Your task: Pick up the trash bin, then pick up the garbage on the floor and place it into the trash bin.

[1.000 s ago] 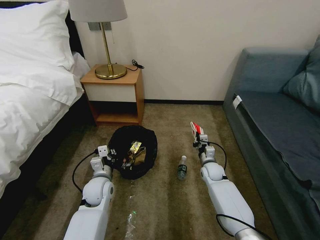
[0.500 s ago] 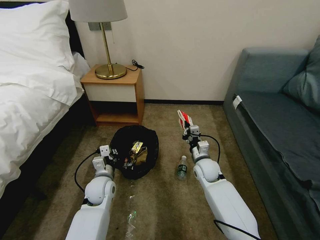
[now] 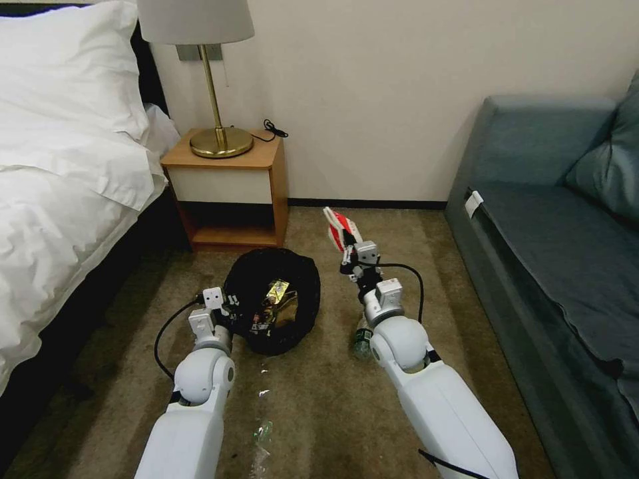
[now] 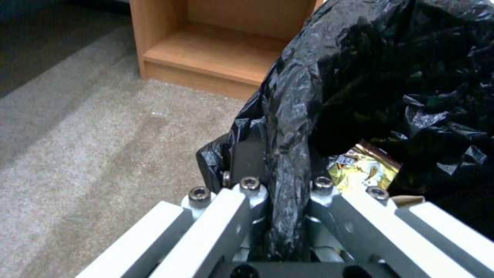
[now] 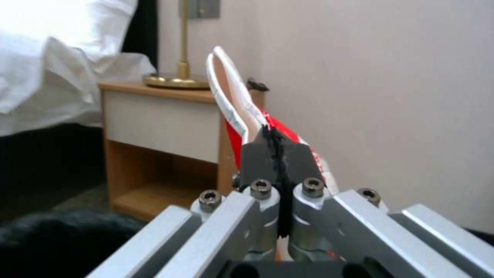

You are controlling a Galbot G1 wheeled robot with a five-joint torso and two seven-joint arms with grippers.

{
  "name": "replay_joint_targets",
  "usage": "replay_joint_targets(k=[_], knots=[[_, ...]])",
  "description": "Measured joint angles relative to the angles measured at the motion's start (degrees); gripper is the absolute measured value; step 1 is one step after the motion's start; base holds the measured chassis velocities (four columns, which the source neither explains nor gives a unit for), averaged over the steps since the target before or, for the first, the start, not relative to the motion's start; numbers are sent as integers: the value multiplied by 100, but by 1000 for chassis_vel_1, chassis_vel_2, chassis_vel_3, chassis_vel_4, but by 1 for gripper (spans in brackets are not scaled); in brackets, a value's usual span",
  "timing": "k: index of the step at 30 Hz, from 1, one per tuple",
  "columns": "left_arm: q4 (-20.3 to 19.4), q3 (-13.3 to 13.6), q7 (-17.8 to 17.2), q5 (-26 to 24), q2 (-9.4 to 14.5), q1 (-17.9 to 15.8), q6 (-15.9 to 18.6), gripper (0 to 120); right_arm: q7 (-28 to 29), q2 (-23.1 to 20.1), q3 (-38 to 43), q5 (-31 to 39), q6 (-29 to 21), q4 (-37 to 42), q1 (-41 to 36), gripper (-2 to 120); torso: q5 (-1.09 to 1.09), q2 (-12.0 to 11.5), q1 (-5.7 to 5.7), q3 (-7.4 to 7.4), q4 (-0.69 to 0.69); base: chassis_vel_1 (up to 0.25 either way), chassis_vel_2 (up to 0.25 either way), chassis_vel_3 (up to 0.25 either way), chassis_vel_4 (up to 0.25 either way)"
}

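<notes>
red-and-white packet point(image 3: 339, 228) pinched in right gripper point(image 3: 348, 247), nightstand point(image 3: 229, 189) beyond.

Open carpet point(image 3: 399, 233): we find free passage between the nightstand point(image 3: 229, 186) and sofa point(image 3: 532, 219), up to the wall. Obstructions: trash bin point(image 3: 303, 313) just before the nightstand; small clear bottle point(image 3: 360, 338) lying beside the right arm; bed point(image 3: 60, 199) closing the left side. Our right gripper point(image 3: 349, 247), clamping the red-and-white packet point(image 3: 338, 226), stands just beside the bin's rim.

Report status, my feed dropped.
Left tool shut on bin rim. Right tool shut on red packet, beside bin. Bottle on floor by right arm.
</notes>
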Motion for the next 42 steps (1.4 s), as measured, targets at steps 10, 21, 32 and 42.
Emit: replay_joint_targets(k=[10,21,32,42], knots=[[96,84,-3,111,-139,-53,-5,2,4,49,-371,-144,-53,371,-122,0,0,0,0,0,0,0,0,0,0],[145,171,-26,120,-201,-128,-6,2,-3,111,-687,-358,-65,410,-337,0,0,1,0,0,0,0,0,0,0],[204,129,-32,97,-199,-186,-2,2,-12,79,-612,-485,131,209,-236,0,0,0,0,0,0,0,0,0,0],[151,59,-35,31,-86,-298,17,2,228,14,-246,-477,170,-193,-306,12,0,0,0,0,-1,0,0,0,0]])
